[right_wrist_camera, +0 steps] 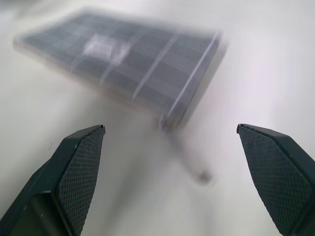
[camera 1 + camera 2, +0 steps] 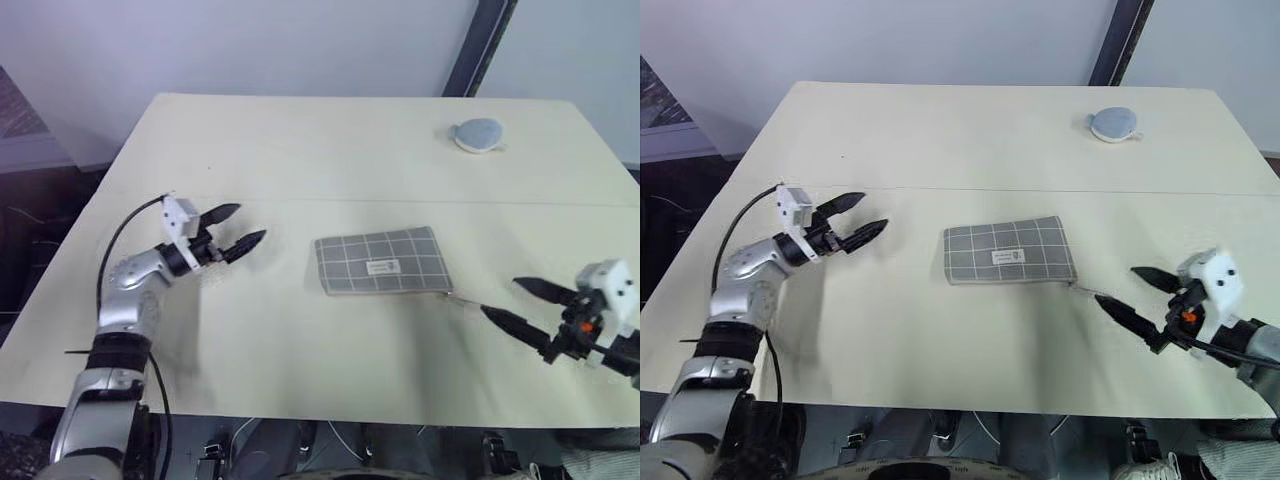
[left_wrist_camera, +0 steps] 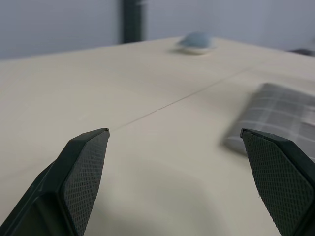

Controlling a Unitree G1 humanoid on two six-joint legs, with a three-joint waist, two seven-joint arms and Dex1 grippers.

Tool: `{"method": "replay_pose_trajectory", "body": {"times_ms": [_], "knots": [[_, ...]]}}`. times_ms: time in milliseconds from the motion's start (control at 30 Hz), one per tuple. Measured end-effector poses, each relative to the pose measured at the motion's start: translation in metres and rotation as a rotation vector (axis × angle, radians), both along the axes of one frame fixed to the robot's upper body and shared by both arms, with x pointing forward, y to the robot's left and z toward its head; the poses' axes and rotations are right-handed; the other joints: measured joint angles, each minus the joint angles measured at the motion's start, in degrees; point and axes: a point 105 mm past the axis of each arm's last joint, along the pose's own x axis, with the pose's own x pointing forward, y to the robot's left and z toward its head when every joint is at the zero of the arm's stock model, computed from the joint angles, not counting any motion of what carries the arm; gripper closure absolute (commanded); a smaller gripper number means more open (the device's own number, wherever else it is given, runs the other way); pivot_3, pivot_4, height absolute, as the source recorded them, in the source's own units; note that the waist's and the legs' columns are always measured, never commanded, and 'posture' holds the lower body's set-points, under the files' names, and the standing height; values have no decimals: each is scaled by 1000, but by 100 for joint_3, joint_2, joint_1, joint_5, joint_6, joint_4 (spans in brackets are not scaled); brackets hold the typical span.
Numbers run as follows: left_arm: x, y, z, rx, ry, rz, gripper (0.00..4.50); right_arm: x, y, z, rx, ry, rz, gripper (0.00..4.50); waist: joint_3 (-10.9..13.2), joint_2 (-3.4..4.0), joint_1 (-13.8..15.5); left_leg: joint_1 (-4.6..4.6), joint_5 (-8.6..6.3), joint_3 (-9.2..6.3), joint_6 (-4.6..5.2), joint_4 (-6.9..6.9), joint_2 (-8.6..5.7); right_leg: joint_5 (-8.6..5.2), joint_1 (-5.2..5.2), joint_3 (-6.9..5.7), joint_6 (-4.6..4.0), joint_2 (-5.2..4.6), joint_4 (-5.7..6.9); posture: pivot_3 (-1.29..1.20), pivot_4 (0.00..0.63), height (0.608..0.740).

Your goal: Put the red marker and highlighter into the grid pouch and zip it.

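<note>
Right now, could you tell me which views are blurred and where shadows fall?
Right wrist view: the grid pouch and its zip pull are smeared. Left wrist view: the near table is soft, with a shadow on it. Left eye view: crisp, with a soft shadow under the left hand.

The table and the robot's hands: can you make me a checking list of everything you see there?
Surface: pale table with a thin seam line across it.
Job's things: grid pouch lies flat mid-table, its zip pull trailing toward the robot's right; whether it is zipped cannot be told. Marker and highlighter: nothing seen.
Clutter: round grey-blue disc at the far right.
Grippers: left gripper open, left of the pouch, holding nothing; right gripper open, near the zip pull, holding nothing.
Cables: black cable looping along the left arm.
Surroundings: pale wall, dark post.
</note>
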Motion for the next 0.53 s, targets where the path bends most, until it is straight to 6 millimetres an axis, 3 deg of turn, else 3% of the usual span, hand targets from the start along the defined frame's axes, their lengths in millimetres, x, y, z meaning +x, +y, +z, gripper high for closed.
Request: {"method": "replay_pose_trajectory", "body": {"times_ms": [267,533], "knots": [[-1,17,1,35,-6,84,0,-11,0,-12,-42,-61,-6,41,0,-1,-5,0,0,4,-1,-6,-1,0,-1,1,-2,-1,-8,0,150,740],[-4,49,-13,122,43,136,0,-28,-38,-32,-139,11,-80,41,0,-1,-7,5,1,4,-2,-27,-1,-2,-7,3,-4,-2,-11,0,150,740]]}}
